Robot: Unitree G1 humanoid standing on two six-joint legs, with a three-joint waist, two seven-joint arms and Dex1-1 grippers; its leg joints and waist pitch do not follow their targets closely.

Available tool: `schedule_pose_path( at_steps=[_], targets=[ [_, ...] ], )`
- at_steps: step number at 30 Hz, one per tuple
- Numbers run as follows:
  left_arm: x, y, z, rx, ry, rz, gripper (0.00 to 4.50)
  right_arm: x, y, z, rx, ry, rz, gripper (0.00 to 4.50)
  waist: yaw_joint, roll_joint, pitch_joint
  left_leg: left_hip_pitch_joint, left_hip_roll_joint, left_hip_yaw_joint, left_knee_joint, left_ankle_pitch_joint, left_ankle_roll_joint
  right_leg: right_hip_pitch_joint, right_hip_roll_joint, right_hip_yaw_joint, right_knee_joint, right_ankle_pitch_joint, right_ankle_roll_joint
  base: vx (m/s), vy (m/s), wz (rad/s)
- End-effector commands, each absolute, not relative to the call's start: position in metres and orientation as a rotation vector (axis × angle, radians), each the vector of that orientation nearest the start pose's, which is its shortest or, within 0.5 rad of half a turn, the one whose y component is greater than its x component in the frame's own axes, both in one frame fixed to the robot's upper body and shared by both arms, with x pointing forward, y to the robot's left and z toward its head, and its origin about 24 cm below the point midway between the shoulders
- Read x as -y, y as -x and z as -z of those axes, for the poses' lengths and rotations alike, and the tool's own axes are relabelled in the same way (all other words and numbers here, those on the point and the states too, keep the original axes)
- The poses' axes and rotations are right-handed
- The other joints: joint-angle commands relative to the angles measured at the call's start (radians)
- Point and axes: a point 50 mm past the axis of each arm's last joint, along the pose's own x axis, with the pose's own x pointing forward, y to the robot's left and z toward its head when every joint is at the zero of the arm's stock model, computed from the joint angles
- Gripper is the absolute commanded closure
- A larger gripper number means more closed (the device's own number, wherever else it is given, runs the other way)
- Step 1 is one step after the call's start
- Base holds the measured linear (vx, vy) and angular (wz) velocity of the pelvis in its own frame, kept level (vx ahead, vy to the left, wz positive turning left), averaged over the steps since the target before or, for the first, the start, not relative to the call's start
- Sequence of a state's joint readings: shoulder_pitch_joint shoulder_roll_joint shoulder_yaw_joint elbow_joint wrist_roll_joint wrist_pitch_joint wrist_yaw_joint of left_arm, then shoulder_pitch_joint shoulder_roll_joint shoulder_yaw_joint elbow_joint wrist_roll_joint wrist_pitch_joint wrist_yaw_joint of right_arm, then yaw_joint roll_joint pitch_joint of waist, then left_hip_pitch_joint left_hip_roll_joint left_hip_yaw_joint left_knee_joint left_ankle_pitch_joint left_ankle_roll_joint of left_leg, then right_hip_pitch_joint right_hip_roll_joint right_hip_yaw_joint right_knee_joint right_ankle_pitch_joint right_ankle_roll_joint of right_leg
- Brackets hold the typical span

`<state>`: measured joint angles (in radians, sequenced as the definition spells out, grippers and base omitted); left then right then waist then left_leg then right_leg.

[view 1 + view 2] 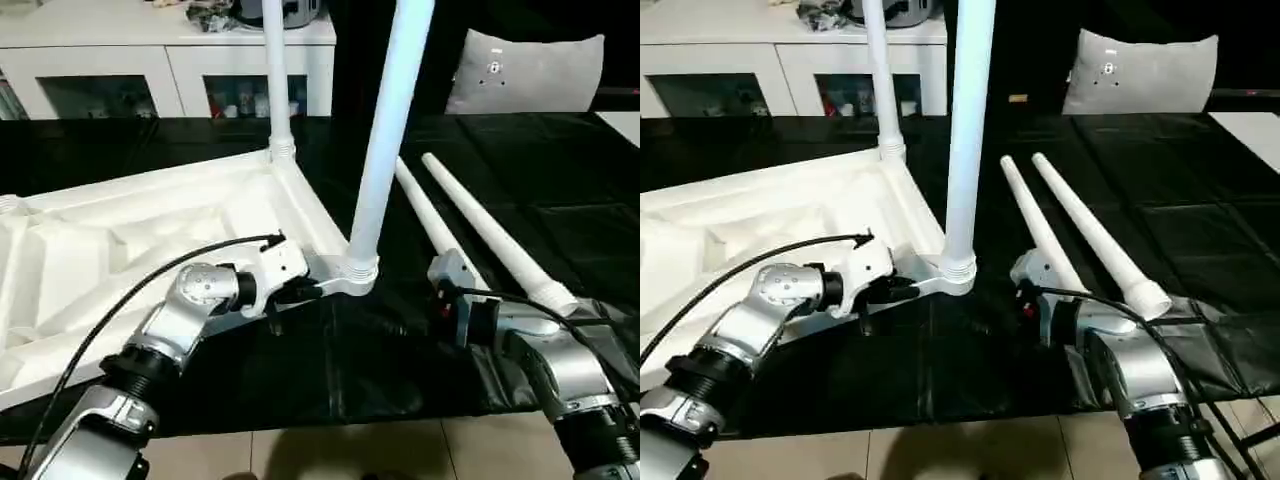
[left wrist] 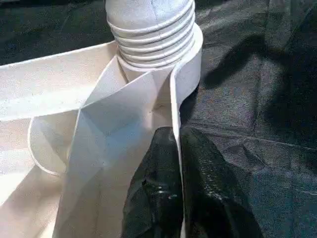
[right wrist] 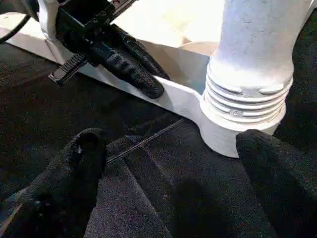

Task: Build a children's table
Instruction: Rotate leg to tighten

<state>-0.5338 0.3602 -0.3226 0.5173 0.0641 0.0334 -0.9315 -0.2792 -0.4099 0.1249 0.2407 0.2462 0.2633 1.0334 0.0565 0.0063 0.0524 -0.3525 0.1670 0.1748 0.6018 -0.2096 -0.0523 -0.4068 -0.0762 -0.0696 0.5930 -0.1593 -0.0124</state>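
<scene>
The children's table lies upside down on black cloth, its ribbed white top (image 1: 120, 240) facing up. One leg (image 1: 385, 130) stands in the near right corner socket (image 1: 355, 275), and another leg (image 1: 276, 80) stands in the far corner. Two loose legs (image 1: 440, 225) (image 1: 490, 230) lie on the cloth to the right. My left gripper (image 2: 178, 198) is shut on the top's rim just beside the near socket, one finger on each side of the thin wall. My right gripper (image 3: 171, 148) hangs open low over the cloth, facing that socket (image 3: 242, 124) from the right, touching nothing.
A white cabinet with glass doors (image 1: 170, 60) stands behind the work, with clutter on top. A grey cushion (image 1: 520, 70) leans at the back right. The black cloth (image 1: 330, 370) ends at pale floor tiles (image 1: 350, 450) close to me.
</scene>
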Motion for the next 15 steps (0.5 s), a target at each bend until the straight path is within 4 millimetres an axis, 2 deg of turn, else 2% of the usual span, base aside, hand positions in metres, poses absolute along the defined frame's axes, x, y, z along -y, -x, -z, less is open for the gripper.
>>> schedule_pose_path(
  at_steps=[1,4,9,12,13,15],
  targets=[
    [-0.134,-0.312,-0.033,-0.419,-0.556,1.146,4.41,0.165,-0.279,-0.054,-0.305,0.06,-1.093,0.0,0.005,-0.01,-0.058,-0.003,0.056,-0.023,-0.079,-0.225,0.049,0.047,-0.076,0.047,-0.09,-0.449,-0.15,0.0,0.0,0.0],
    [-0.136,-0.309,-0.031,-0.44,-0.604,1.182,4.41,0.166,-0.283,-0.057,-0.299,0.064,-1.089,0.0,0.004,-0.011,-0.059,-0.005,0.057,-0.023,-0.079,-0.216,0.052,0.049,-0.076,0.047,-0.086,-0.426,-0.157,0.0,0.0,0.0],
    [-0.137,-0.299,-0.033,-0.458,-0.627,1.332,4.41,0.166,-0.294,-0.063,-0.288,0.118,-1.098,0.0,0.002,-0.007,-0.059,-0.001,0.06,-0.023,-0.08,-0.216,0.045,0.046,-0.077,0.048,-0.083,-0.416,-0.175,0.0,0.0,0.0],
    [-0.135,-0.293,-0.035,-0.461,-0.625,1.405,4.41,0.163,-0.296,-0.066,-0.283,0.13,-1.148,0.0,0.006,-0.006,-0.06,0.001,0.062,-0.021,-0.079,-0.202,0.045,0.047,-0.077,0.05,-0.076,-0.359,-0.199,0.0,0.0,0.0],
    [-0.134,-0.292,-0.036,-0.457,-0.629,1.43,4.5,0.162,-0.297,-0.067,-0.282,0.144,-1.172,0.29,0.009,-0.008,-0.061,0.003,0.062,-0.018,-0.077,-0.198,0.048,0.047,-0.077,0.051,-0.073,-0.329,-0.213,0.0,0.0,0.0],
    [-0.133,-0.291,-0.037,-0.453,-0.641,1.457,4.5,0.16,-0.297,-0.067,-0.292,0.17,-1.22,0.39,0.013,-0.006,-0.06,0.003,0.063,-0.017,-0.078,-0.193,0.051,0.048,-0.076,0.051,-0.07,-0.308,-0.223,0.0,0.0,0.0]
  ],
)
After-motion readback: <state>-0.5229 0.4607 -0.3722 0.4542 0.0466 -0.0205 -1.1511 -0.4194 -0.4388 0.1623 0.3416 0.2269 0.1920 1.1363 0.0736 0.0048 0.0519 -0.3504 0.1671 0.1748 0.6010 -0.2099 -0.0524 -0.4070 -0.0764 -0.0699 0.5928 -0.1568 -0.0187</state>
